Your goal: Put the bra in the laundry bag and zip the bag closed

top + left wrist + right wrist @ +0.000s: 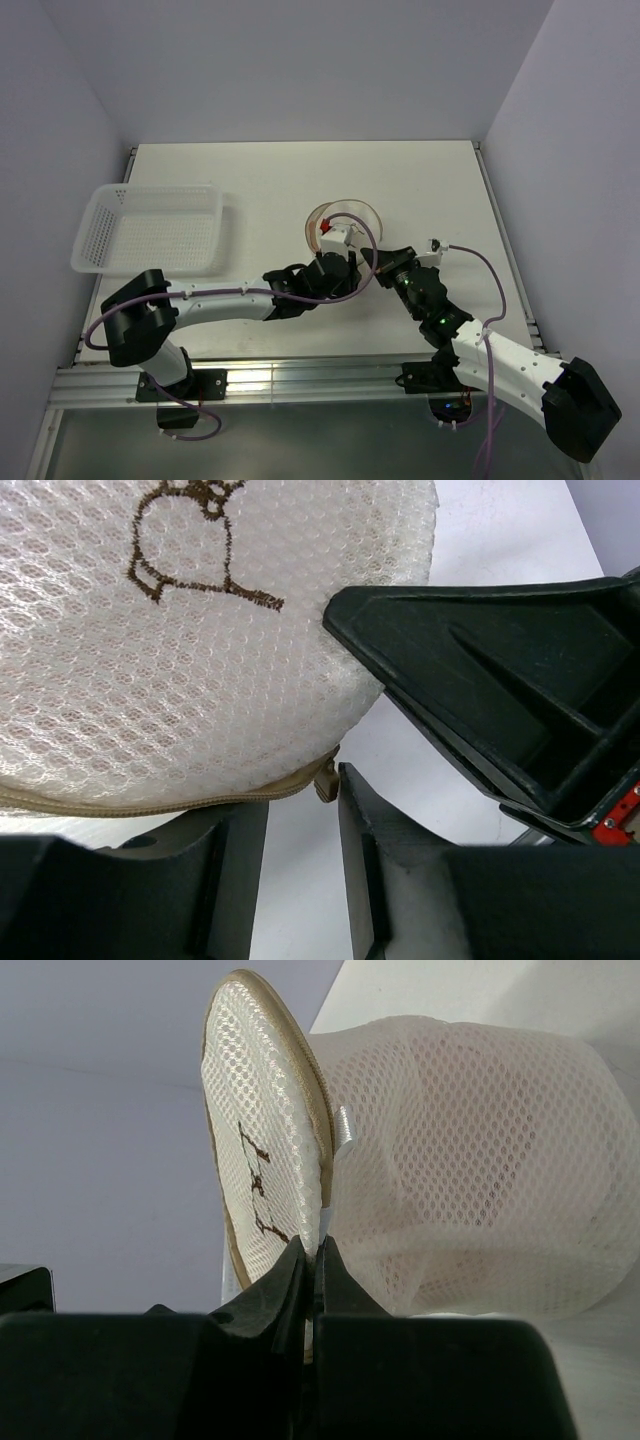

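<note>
Laundry bag was seen on the table, just right of frame centre in the top view, with both grippers brought in against its lower edge. White basket was sat well apart at the upper left.

Right gripper: fingers were pressed together and pinched on the rim of the bag's flat half, at its lowest point in the right wrist view. That half was held upright on edge, left of centre in the frame. The domed half was bulged out to its right, touching it along the beige rim. A small white ribbon loop was seen where the two halves met.

Left gripper: fingers were spread, with a clear gap left between them and nothing gripped. In the left wrist view, the mesh face with the brown stitched mark was filling the upper left of the frame. The beige zipper was run along the bottom of that face, just above the fingers. Zipper pull was located right over the gap, just beside the tip of the right-hand finger; contact could not be told. The right gripper's black body was seen filling the right side of that frame, close to the bag edge.
</note>
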Tool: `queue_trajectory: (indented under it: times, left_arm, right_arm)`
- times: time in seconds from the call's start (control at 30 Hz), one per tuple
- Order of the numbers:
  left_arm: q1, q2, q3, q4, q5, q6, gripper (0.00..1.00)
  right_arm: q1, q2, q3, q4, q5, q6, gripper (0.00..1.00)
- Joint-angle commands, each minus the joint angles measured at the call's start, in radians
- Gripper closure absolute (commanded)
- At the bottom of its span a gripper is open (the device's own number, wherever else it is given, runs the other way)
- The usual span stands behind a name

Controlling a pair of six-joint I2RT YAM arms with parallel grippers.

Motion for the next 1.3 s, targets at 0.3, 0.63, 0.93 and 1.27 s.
queue_trajectory:
  times: [0.3, 0.63, 0.93, 1.27]
  left_arm:
    - [-0.029, 0.014, 0.067, 0.058, -0.114, 0.048, 0.78]
    - [-0.047, -0.019, 0.050, 0.041, -0.171, 0.070, 1.00]
    - [-0.039, -0.142, -0.075, -0.022, -0.269, 0.100, 1.00]
    - [0.042, -0.312, -0.206, -0.097, -0.292, 0.102, 1.00]
  right_arm:
    - [0.008, -0.001, 0.007, 0.028, -0.001, -0.028, 1.00]
    - [0.008, -0.021, -0.007, 0.015, 0.006, -0.042, 1.00]
    - [-0.085, -0.030, 0.036, -0.041, -0.105, -0.166, 1.00]
    - [-0.220, 0.121, 0.168, -0.110, -0.406, -0.349, 1.00]
